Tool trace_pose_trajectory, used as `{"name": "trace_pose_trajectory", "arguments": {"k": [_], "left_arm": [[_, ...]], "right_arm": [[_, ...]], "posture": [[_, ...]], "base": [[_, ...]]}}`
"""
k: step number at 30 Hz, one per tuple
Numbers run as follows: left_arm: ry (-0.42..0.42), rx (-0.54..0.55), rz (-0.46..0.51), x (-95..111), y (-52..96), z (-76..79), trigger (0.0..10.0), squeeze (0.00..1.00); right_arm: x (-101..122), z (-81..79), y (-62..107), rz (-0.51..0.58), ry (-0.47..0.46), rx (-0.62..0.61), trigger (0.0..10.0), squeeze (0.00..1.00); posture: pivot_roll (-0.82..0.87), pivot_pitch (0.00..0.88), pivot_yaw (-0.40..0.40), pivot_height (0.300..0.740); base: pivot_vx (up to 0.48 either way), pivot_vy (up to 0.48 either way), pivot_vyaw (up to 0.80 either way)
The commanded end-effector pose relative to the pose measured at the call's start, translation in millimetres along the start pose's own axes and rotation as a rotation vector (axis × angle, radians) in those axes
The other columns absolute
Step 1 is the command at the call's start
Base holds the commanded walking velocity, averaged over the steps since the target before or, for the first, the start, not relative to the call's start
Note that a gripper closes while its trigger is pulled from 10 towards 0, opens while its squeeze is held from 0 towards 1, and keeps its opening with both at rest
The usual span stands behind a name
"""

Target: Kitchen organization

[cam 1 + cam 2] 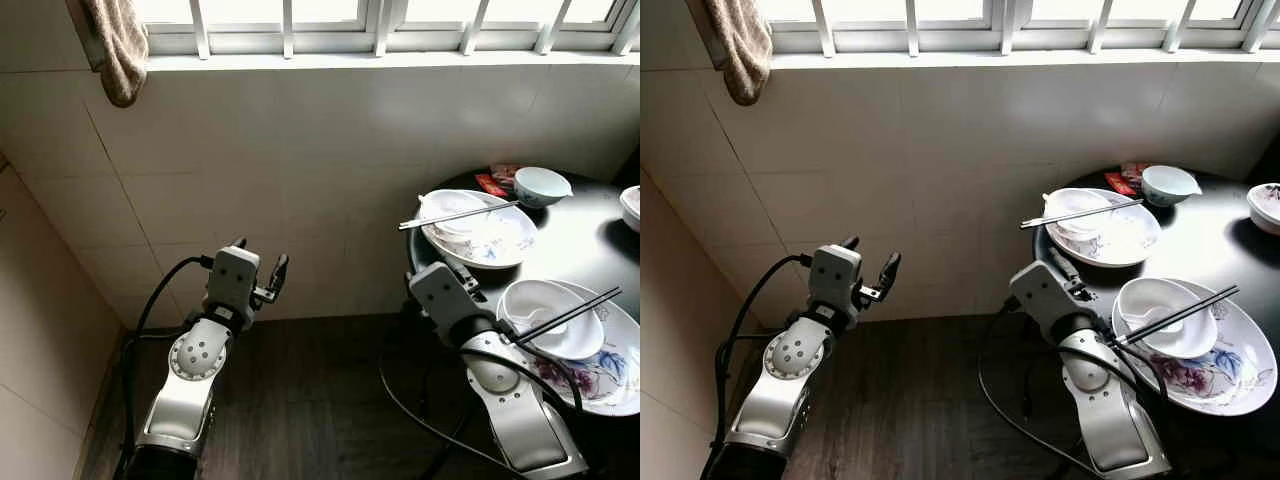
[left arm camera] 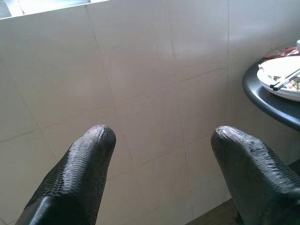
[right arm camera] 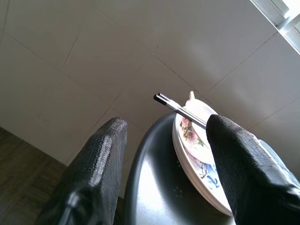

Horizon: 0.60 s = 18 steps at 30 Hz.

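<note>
A round black table (image 1: 580, 240) stands at the right against the tiled wall. On its far side a floral plate (image 1: 505, 245) carries a white bowl (image 1: 450, 208) with chopsticks (image 1: 460, 214) laid across. Nearer me, a larger floral plate (image 1: 615, 375) holds a white bowl (image 1: 545, 310) and a second pair of chopsticks (image 1: 572, 314). My right gripper (image 3: 166, 124) is open at the table's left edge, aimed at the far plate. To the left, my left gripper (image 1: 262, 255) is raised and open, facing the bare wall, holding nothing.
A small pale bowl (image 1: 541, 185) and a red packet (image 1: 492, 184) sit at the table's back; another bowl (image 1: 632, 205) is at the right edge. A brown towel (image 1: 118, 45) hangs by the window. Dark wood floor (image 1: 300, 400) lies between the arms, with black cables.
</note>
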State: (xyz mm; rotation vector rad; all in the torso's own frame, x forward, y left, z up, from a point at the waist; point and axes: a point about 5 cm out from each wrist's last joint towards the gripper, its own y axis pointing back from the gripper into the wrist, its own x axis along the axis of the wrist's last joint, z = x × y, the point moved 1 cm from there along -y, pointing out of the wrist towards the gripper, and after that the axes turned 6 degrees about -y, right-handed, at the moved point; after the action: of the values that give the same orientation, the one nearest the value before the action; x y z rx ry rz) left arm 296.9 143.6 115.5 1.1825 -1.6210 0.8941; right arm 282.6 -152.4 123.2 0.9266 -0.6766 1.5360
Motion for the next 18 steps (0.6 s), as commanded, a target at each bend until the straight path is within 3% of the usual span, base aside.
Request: {"name": "trace_pose_trajectory", "arguments": {"k": [1,13,18], "left_arm": [[-0.012,-0.008,0.002,1.4,-2.2,0.8,10.0,0.0],[-0.014,-0.009,0.009,1.2,-0.8,4.7,10.0,0.0],[-0.01,-0.009,0.009,1.4,-0.4,4.8,10.0,0.0]], "right_arm": [[3.4,1.4,-2.1,0.02,-0.01,-0.008,10.0,0.0],[3.4,0.2,-2.0,0.026,0.009,0.005,10.0,0.0],[-2.7,6.5,2.2,-0.03,0.069,-0.013,10.0,0.0]], "posture": [[-0.06,0.0,-0.046,0.74],[-0.06,0.0,-0.058,0.74],[-0.07,0.0,-0.062,0.74]], "base": [[0.0,0.0,0.0],[0.0,0.0,0.0],[0.0,0.0,0.8]]}}
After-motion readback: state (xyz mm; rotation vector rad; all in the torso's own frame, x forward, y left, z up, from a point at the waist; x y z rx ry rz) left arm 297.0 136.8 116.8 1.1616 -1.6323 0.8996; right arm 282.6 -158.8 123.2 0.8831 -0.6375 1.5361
